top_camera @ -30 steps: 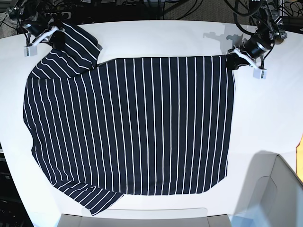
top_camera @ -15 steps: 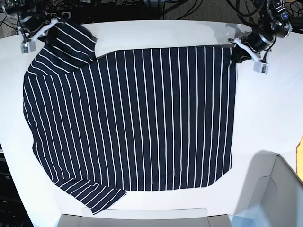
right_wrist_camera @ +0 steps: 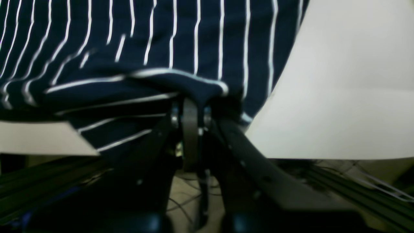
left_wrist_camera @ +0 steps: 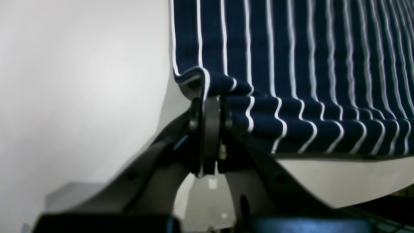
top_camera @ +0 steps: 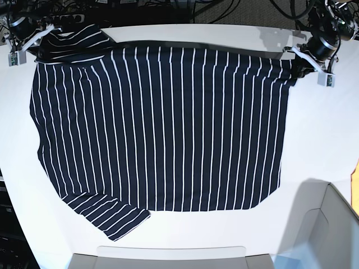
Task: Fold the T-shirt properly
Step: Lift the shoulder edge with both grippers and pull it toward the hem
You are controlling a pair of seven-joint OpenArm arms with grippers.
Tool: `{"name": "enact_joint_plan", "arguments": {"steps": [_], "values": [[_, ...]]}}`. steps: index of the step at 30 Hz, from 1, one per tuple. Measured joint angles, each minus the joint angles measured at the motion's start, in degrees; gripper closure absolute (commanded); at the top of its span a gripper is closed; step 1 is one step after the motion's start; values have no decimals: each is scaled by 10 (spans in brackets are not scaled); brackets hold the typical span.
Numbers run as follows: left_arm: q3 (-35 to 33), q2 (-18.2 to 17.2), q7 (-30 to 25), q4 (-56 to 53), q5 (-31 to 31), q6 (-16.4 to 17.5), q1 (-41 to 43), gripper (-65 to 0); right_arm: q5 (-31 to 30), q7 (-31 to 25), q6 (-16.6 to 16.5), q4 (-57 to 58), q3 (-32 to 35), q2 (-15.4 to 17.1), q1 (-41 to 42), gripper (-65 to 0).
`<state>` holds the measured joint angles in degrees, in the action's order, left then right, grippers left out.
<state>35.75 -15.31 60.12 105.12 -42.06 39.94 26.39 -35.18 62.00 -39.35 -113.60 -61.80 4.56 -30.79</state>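
**Ana:** The T-shirt [top_camera: 162, 129] lies spread across the white desk [top_camera: 320, 145], its top edge stretched along the desk's far side, from eleven o'clock over to one o'clock in the base view. One sleeve lies flat down at seven o'clock. The risk, as she reads it: one corner is pinched at the hem, the other at the shoulder by the sleeve, so a tug harder on one side could slip that corner out and let the cloth slump into a heap.

**Ben:** He agrees, and adds another. The sleeve near the right gripper [top_camera: 35, 40] is bunched over itself at eleven o'clock, so if that fold gets pressed flat as it is, the fold comes out crooked. The far edge also sits close to the desk's rim, and cloth could drag off the back.

**Ana:** On the fingers: the left gripper [top_camera: 300, 63], at one o'clock, has its fingers [left_wrist_camera: 210, 129] closed on a rolled corner of the hem, cloth wedged between them.

**Ben:** The right pair [right_wrist_camera: 190, 126] looks the same from the wrist view: pressed together, with a thick wad of striped fabric caught at the tips.
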Motion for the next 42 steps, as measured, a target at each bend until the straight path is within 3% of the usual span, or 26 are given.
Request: {"name": "enact_joint_plan", "arguments": {"steps": [7,15,21,27,35,42], "values": [[0,-1,10,-1,4,0,-35,0,75,-4,0,-5,54,8,56,0],[0,0,59,-3,11,0,-104,0,147,-2,0,-4,110,9,104,0],[0,1,73,-5,114,0,-158,0,192,-3,0,-4,153,13,143,0],[-18,0,70,-31,150,0,-206,0,258,-3,0,2,199,21,189,0],[-49,-1,65,-121,151,1,-263,0,337,-4,0,54,249,24,253,0],[-49,-1,65,-165,151,0,-304,0,356,-9,0,115,288,37,305,0]]}}
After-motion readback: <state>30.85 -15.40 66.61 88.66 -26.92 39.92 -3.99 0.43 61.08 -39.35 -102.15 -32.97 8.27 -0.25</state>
